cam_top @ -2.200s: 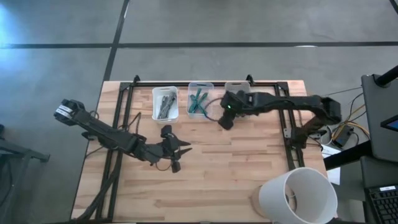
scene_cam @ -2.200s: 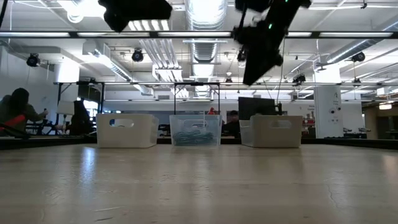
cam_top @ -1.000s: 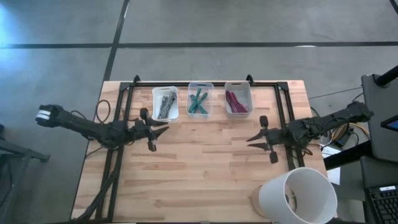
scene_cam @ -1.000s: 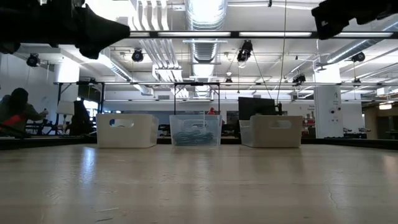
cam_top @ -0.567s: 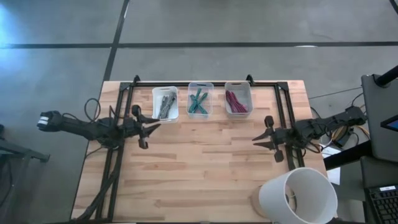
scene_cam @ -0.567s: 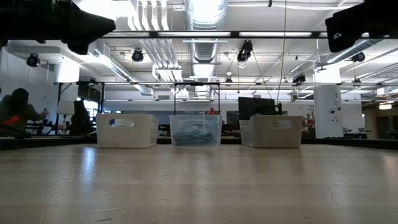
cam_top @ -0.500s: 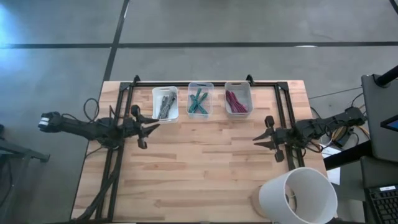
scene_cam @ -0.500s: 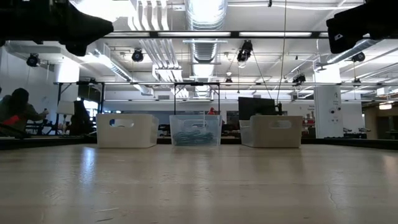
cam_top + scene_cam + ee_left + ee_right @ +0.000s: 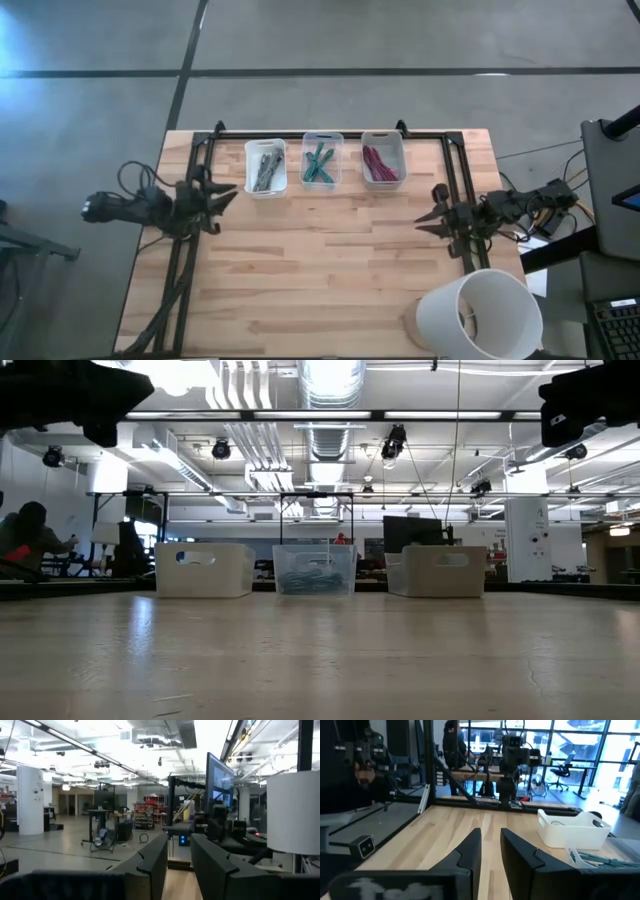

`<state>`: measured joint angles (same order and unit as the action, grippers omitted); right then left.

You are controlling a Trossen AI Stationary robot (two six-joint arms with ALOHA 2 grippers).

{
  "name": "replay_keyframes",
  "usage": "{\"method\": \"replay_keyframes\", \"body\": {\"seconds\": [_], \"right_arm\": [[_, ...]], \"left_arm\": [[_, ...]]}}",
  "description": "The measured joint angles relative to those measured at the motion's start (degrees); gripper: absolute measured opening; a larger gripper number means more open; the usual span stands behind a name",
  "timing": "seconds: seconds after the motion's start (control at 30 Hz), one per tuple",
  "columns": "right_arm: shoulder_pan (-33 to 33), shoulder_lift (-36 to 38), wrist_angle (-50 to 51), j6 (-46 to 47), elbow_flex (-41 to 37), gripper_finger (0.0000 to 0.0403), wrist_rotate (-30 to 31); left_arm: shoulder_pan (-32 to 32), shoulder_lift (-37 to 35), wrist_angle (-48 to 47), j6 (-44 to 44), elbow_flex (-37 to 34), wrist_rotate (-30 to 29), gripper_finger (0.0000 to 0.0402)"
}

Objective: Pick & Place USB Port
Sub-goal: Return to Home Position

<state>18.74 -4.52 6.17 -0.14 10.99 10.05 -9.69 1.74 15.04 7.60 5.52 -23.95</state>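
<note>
Arms pulled back to wooden table's (image 9: 330,285) edges, left gripper (image 9: 222,199) fingers part open, right gripper (image 9: 429,213) fingers nearly shut, both empty; pink charger cables (image 9: 378,163) binned, sorting apparently done.

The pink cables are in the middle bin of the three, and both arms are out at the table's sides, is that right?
Not the middle. The high view shows the pink cables in the right bin of the three; the middle bin holds teal ones. The left gripper and right gripper are at the table's sides.
</note>
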Motion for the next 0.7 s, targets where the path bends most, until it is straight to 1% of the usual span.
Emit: {"method": "replay_keyframes", "body": {"seconds": [0.07, 0.27, 0.57, 0.7], "right_arm": [[0.0, 1.5, 1.3, 0.2, -0.1, 0.0068, 0.0], [0.0, 4.5, 4.2, 1.4, -0.3, 0.0068, 0.0], [0.0, 4.5, 4.3, 1.6, -1.3, 0.0068, 0.1], [0.0, 4.5, 4.1, 1.7, -1.9, 0.0068, 0.1]], "left_arm": [[0.0, -1.7, 1.0, -0.1, -1.5, 0.0, 0.0110], [0.0, -1.7, 1.9, -1.2, -4.9, -0.7, 0.0110], [0.1, -1.7, 1.5, -1.4, -5.0, -0.7, 0.0110], [0.1, -1.6, -0.3, -1.5, -5.0, -0.7, 0.0110]]}}
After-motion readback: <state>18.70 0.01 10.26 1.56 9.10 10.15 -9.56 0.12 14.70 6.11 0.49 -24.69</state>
